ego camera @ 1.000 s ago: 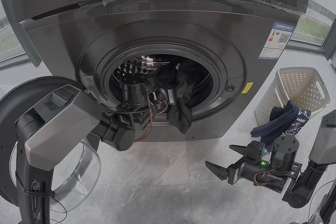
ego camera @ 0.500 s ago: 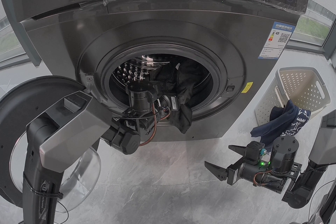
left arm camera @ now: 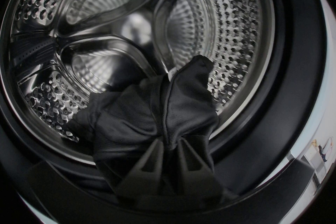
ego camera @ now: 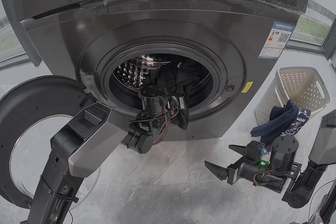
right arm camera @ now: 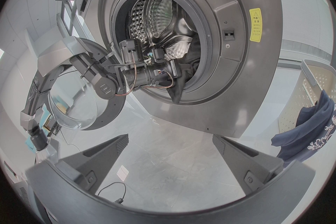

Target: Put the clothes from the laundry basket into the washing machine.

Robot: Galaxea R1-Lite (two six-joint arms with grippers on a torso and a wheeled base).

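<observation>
The washing machine (ego camera: 161,25) stands with its round opening facing me, its steel drum (left arm camera: 115,21) visible inside. A black garment (ego camera: 182,77) lies in the opening, one end hanging over the lower rim. My left gripper (ego camera: 176,106) is at that rim, shut on the black garment (left arm camera: 157,109). Right of the machine, a navy printed garment (ego camera: 283,123) drapes over the edge of the white laundry basket (ego camera: 304,76). My right gripper (ego camera: 218,156) hangs open above the floor, in front of the basket, holding nothing.
The machine's door (ego camera: 31,112) is swung fully open on the left, its glass bowl (right arm camera: 70,102) facing out. Grey tiled floor (ego camera: 168,172) stretches between the machine and my right arm. Windows run behind the machine.
My left arm has moved down and slightly rightward at the opening, and its gripper has closed on the black garment. The right arm has not moved.
</observation>
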